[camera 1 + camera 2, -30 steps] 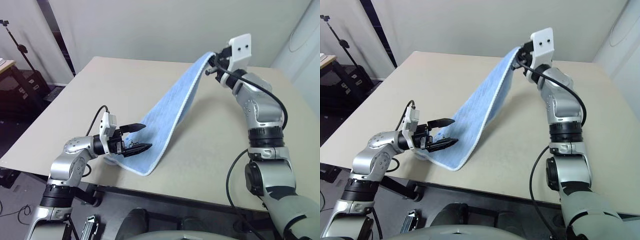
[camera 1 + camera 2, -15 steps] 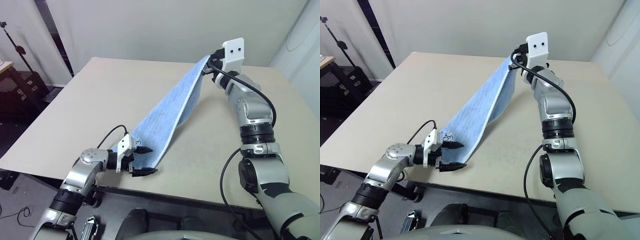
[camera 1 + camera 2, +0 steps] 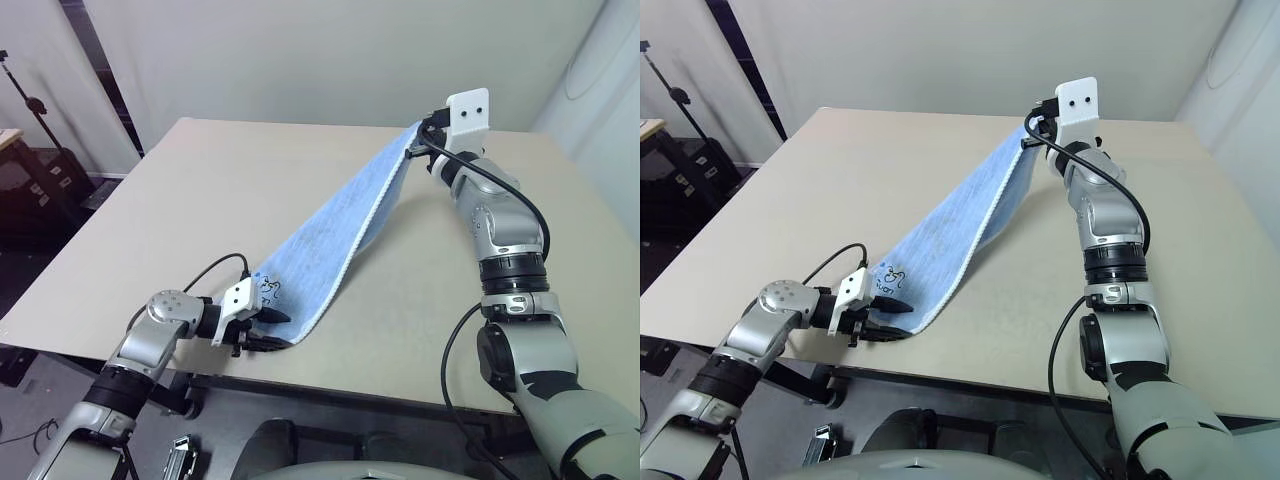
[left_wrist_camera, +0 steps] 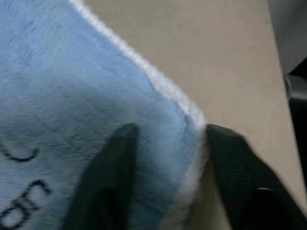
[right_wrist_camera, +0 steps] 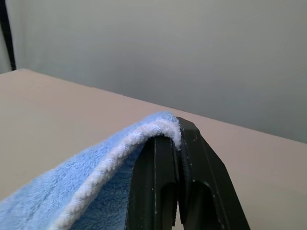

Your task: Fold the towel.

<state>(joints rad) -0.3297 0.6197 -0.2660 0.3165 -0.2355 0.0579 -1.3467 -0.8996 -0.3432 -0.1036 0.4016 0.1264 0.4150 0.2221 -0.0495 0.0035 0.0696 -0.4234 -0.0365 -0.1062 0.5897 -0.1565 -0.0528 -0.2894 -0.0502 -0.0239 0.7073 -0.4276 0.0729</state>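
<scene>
The light-blue towel [image 3: 340,215] with a white border hangs stretched in a long slope over the beige table [image 3: 200,180]. My right gripper [image 3: 422,142] holds it up at the far end, shut on the top corner [image 5: 163,125]. The low end lies at the table's near edge, where a dark scribble mark [image 3: 268,290] shows. My left gripper [image 3: 272,330] is there, closing on that low corner. In the left wrist view the towel's corner [image 4: 163,120] sits between the two black fingers [image 4: 115,182].
The table's near edge runs right under my left gripper. A tripod [image 3: 30,100] and dark furniture [image 3: 40,180] stand off the table's left side. A pale wall [image 3: 300,50] rises behind the table.
My left gripper has sunk toward the table's near edge and its open fingers are closing on the towel's low corner. The right gripper still holds the top corner.
</scene>
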